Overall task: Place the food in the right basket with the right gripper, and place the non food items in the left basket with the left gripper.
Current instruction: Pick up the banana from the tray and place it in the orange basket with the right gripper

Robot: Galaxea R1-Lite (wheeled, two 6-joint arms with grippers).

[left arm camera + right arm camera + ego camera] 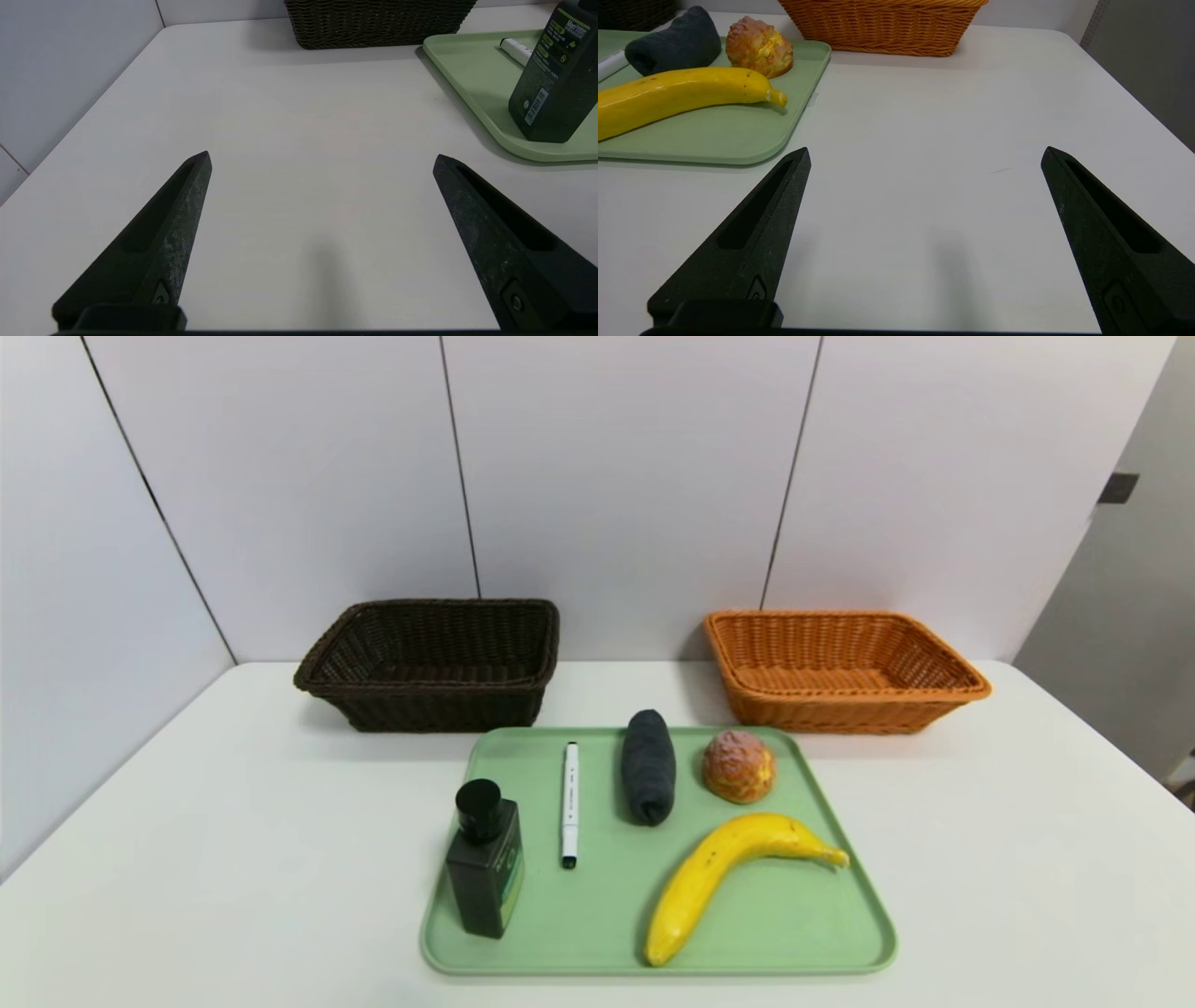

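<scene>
Over the white table (322, 140), the left gripper (322, 158) and right gripper (928, 156) are hovering wide open, gripping nothing. Beyond them, the green tray (579, 933) is carrying the banana (700, 877), bread roll (738, 766), cloth (648, 767), pen (570, 803) and standing bottle (485, 873). Behind it, the dark basket (439, 707) and orange basket (840, 714) are waiting. A careless sideways nudge could topple the tall bottle; the slim pen could slip from a shallow grasp.

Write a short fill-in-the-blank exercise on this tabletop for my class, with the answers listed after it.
The banana lies on a green ____. The bottle has a cap coloured ____. Between the marker pen and the bread roll lies a rolled dark ____. The orange basket is woven and holds ____.

Missing words: tray; black; cloth; nothing.
</scene>
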